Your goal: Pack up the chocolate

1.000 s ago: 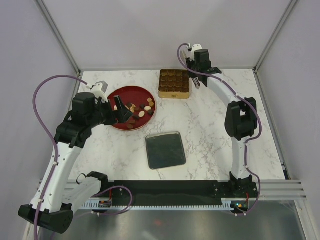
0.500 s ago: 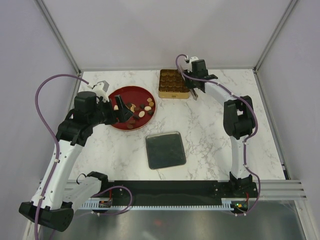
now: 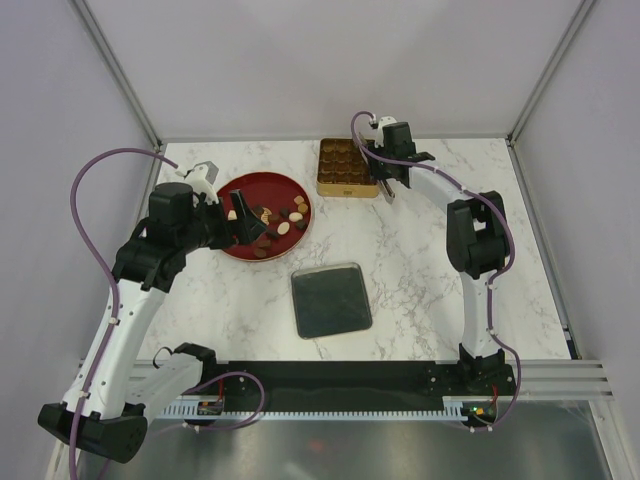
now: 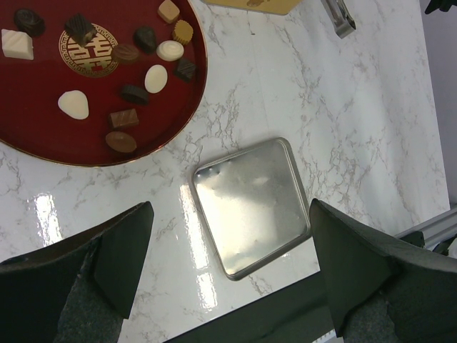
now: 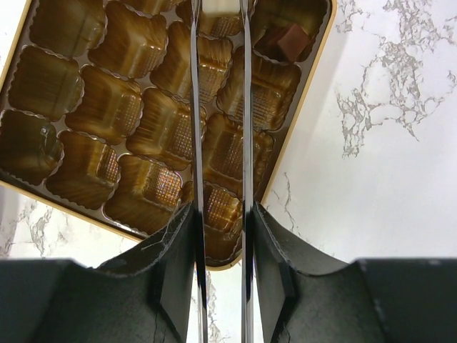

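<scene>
**Packing Barely Begun: One Piece in the Tin, One in the Blades**

From above, the left gripper (image 3: 243, 220) hung over the round red lacquer dish (image 3: 285, 185), where the small brown and cream chocolates (image 3: 280, 222) lay loose. The right gripper (image 3: 387, 184) sat at the right side of the square gold tin (image 3: 345, 189). A flat grey metal lid (image 3: 331, 300) lay well apart from the tin on the white marble table (image 3: 420, 260).

The left wrist camera showed that gripper's fingers (image 4: 118, 261) spread wide and holding nothing, with the dish of chocolates beyond them.

The right wrist camera showed thin blades drawn close together above the tin's moulded cups. They appeared to nip a cream chocolate piece (image 5: 220, 6) at their tips. One brown chocolate piece (image 5: 284, 41) sat in a corner cup, and every other cup in view was bare.

By my reading, the job was near its start. Almost all the pieces awaited moving, and the lid awaited fitting.
</scene>
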